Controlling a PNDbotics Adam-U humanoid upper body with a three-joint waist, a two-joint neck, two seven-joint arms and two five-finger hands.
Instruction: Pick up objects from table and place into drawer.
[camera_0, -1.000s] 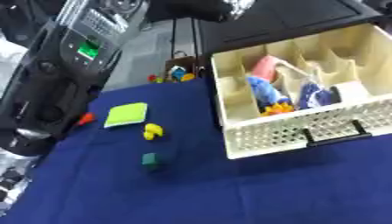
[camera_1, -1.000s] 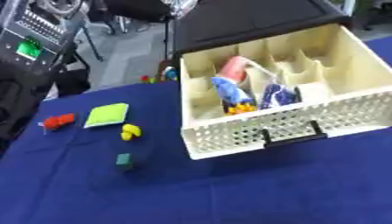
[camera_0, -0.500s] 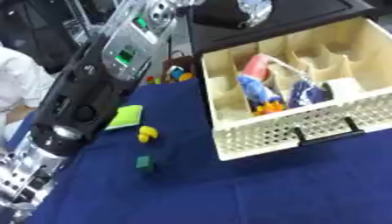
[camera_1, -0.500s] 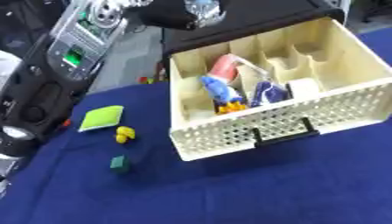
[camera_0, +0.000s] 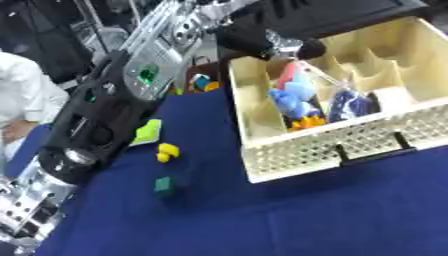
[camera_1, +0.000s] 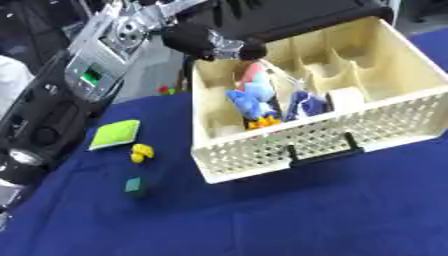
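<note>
The left hand (camera_1: 210, 42) hangs over the back left corner of the drawer (camera_1: 289, 150), its dark fingers bunched above the compartments; whether they pinch anything cannot be told, since the blur hides the tips. Just below it, in the drawer's left-middle compartment, lies a pink and blue toy (camera_1: 249, 95) with an orange bit at its near end. Beside that, one compartment to the right, sits a dark blue item (camera_1: 304, 106), and next to it a pale round object (camera_1: 346, 97) against the front wall.

The left arm (camera_0: 114, 105) runs from the hand down to the lower left corner of the view (black casing, silver joints, a small green lit panel).

The drawer is cream, with a perforated front and a black handle (camera_1: 324, 150), and rests on the blue table (camera_1: 262, 215). On the cloth to its left lie a lime green flat piece (camera_1: 115, 134), a yellow piece (camera_1: 140, 152) near it, and a small teal block (camera_1: 134, 185) closer to the camera, all apart from one another.
</note>
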